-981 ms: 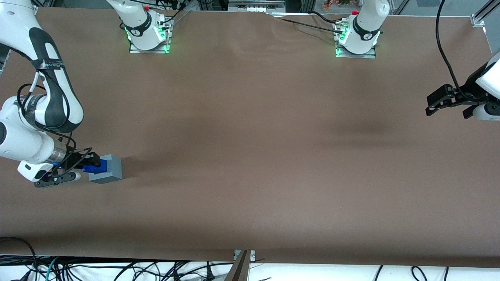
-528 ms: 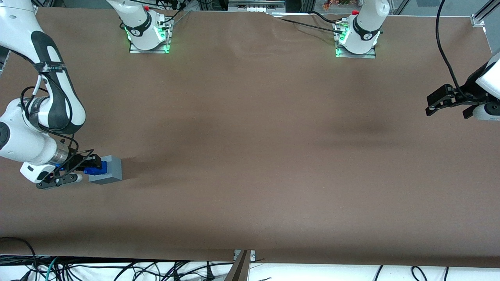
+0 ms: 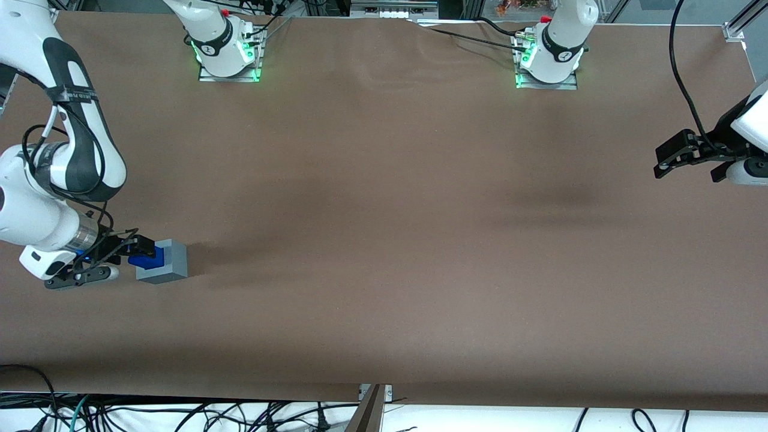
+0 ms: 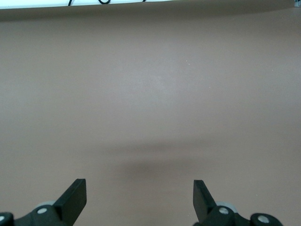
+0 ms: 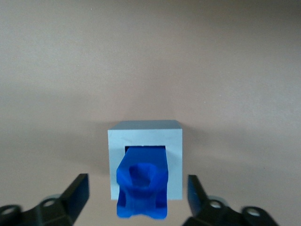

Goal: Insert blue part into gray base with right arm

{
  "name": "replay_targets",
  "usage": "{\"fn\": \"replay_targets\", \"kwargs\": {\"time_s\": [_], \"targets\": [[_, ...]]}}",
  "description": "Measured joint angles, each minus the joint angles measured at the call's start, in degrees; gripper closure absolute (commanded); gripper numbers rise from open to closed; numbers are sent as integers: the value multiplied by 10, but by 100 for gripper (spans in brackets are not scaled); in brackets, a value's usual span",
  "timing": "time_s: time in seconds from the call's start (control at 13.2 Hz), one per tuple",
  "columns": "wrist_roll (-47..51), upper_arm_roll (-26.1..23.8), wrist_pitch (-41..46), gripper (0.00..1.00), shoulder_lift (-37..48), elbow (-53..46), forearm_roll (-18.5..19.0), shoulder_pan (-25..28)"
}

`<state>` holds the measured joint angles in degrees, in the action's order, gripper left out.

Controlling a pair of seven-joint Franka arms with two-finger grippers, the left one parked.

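Two fingers of your right arm's (image 3: 57,180) hand (image 5: 138,195) stand spread wide, one on each side of the blue part (image 5: 141,181) with clear counter showing between each finger and the part, so the hand is released and grips nothing. You can see the blue part sitting in the square recess in the top of the gray base (image 5: 175,162), with much of its bumpy body standing up out of the hole; whether it is pushed fully home you cannot tell. From the front camera the blue part (image 3: 147,257) shows at the edge of the gray base (image 3: 170,263) that faces the hand (image 3: 128,247), and the hand hovers just beside and above the base. The base rests flat on the brown counter (image 3: 384,240), well toward the working arm's end and about midway between the front edge and the arm mounts.
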<state>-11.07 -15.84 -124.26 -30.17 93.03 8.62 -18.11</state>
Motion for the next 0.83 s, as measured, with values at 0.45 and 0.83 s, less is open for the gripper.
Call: {"fn": "replay_targets", "kwargs": {"time_s": [0.45, 0.83], "targets": [[44, -50, 202, 0, 94, -63, 5, 2], [46, -57, 323, 0, 157, -127, -7, 2]]}}
